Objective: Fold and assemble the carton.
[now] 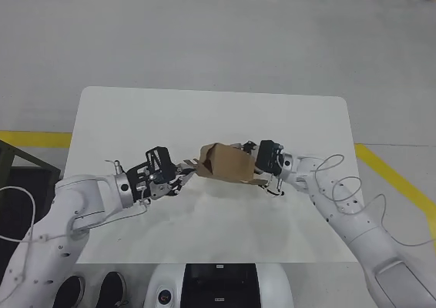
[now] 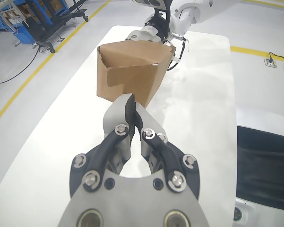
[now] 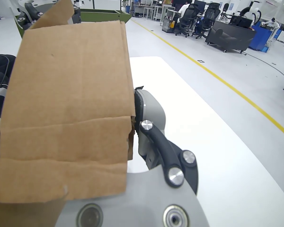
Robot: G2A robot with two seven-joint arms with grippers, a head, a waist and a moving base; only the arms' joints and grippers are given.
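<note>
1 table point(image 1: 202, 115): white, rounded corners; its near edge was cut off by the arms in the top view.

1 carton point(image 1: 226, 162): brown corrugated board, partly formed. It was held by the right gripper alone over the middle of the table. The end facing the left arm was folded in on a slant, with 1 flap point(image 3: 59, 10) sticking out toward that arm. The inside was hidden. Its underside was clear of the tabletop.

2 grippers, 1 at each end of the carton.

Left gripper point(image 2: 130, 99): both fingers were drawn together and empty, with the tips at the carton's near edge.

Right gripper point(image 1: 259, 160): clamped on the carton's side wall at the opposite end. Only 1 finger point(image 3: 146, 109) could be seen, its pad pressed flat against the outside of the board. The other finger was covered by the carton.
</note>
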